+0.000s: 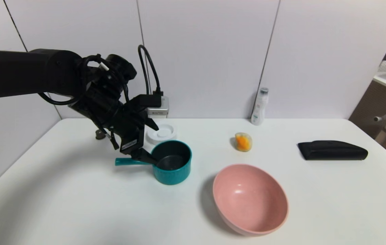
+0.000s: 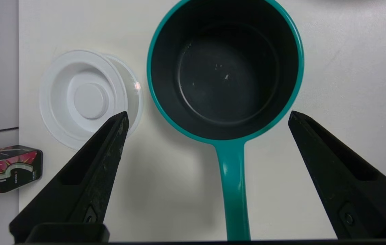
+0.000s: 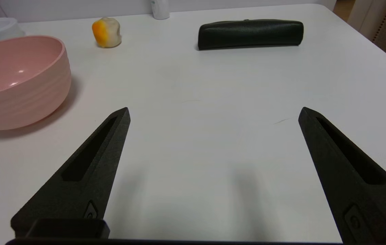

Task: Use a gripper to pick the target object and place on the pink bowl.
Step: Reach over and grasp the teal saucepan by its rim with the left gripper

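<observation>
We see the teal saucepan standing upright on the white surface, left of the middle, with its dark inside empty and its straight handle pointing toward the left edge. Our left gripper hangs just above the spot where the handle joins the pot, tilted down from a black arm that reaches in from the left. In the left wrist view its two black fingers are spread wide, one on each side of the handle, gripping nothing; we cannot tell whether the lower fingertip touches the pan's rim.

Just behind the saucepan, toward the far edge, sits a small white round dish, close to the pot but apart from it. The pink bowl rests upright and empty nearer the front edge, to the right of the saucepan and clear of it. Between the bowl and the far edge lies a small orange-yellow lump. A white bottle stands at the far edge, and a black case lies toward the right edge.

Our right gripper hovers low over bare surface near the front right, its fingers wide apart and holding nothing, the pink bowl off to its side.
</observation>
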Controlling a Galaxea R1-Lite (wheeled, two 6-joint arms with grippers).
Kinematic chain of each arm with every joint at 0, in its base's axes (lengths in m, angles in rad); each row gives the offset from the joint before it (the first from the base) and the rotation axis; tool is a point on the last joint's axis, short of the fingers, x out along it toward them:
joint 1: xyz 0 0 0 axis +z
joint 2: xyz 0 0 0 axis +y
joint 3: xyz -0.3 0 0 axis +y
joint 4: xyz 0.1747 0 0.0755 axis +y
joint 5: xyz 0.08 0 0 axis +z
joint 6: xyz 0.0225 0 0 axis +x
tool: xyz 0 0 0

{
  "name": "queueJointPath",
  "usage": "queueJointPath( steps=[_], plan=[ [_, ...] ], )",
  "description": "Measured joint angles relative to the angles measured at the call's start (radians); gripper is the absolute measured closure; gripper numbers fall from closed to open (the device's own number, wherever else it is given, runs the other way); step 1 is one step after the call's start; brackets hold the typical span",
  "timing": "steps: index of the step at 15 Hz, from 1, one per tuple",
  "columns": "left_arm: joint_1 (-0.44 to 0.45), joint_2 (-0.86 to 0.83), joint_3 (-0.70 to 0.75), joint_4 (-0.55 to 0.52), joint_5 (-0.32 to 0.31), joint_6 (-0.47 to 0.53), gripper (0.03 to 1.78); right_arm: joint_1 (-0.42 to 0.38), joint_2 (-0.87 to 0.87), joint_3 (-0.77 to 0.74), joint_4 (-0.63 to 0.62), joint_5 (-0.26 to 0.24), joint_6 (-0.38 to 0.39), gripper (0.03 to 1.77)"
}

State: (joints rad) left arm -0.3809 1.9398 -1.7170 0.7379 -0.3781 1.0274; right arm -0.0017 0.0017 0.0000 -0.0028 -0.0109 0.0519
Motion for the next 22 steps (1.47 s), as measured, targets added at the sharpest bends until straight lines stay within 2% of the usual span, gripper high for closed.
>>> queueJointPath(
  steps=[5, 10, 22],
  plan=[
    [-0.003, 0.022, -0.014, -0.010, 0.009, -0.011, 0.12, 0.000, 0.000, 0.000, 0.000, 0.000, 0.000, 0.09],
    [-0.019, 0.055, -0.015, -0.103, 0.012, -0.039, 0.12, 0.000, 0.000, 0.000, 0.000, 0.000, 0.000, 0.09],
    [-0.019, 0.101, -0.027, -0.107, 0.012, -0.048, 0.12, 0.000, 0.000, 0.000, 0.000, 0.000, 0.000, 0.09]
  ],
)
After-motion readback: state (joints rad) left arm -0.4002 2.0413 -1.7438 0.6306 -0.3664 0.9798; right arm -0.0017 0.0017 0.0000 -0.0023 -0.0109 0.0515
